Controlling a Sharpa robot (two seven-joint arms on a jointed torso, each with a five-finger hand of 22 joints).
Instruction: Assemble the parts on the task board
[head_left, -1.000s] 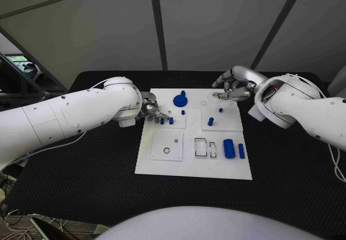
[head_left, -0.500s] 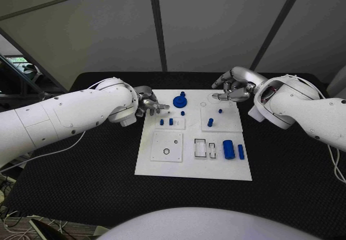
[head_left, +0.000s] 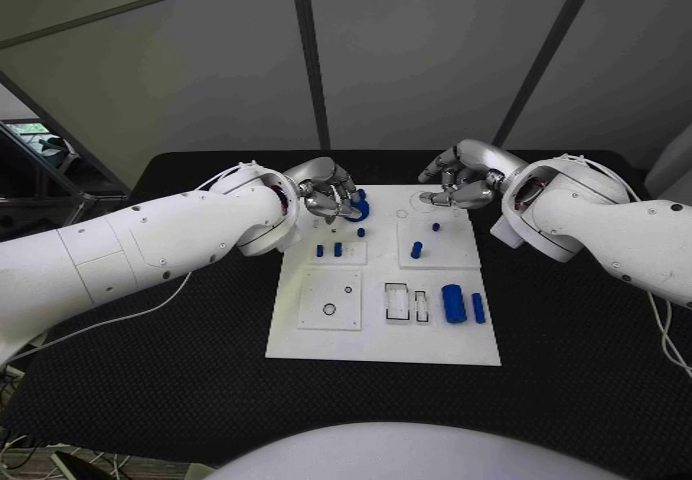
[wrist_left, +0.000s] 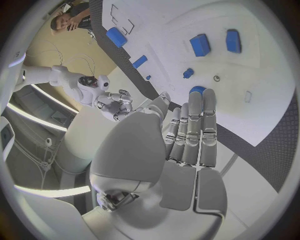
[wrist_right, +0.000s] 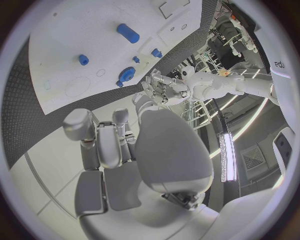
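Our left hand (head_left: 327, 190) is hovering over the round blue part (head_left: 356, 208) at the task board's (head_left: 384, 345) far edge, fingers curled down — whether it grips we cannot tell. Our right hand (head_left: 459, 178) is hanging curled at the far right corner, holding nothing we can see.

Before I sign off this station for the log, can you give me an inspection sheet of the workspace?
Surface: black table, covered in dark mesh.
Job's things: white task board at centre; blue parts lie and stand on it.
Clutter: nothing seen.
Hands: left hand over the round blue part at the board's far edge, grasp unclear; right hand curled at the far right corner.
Cables: white cable under the left arm.
Surroundings: grey wall panels.
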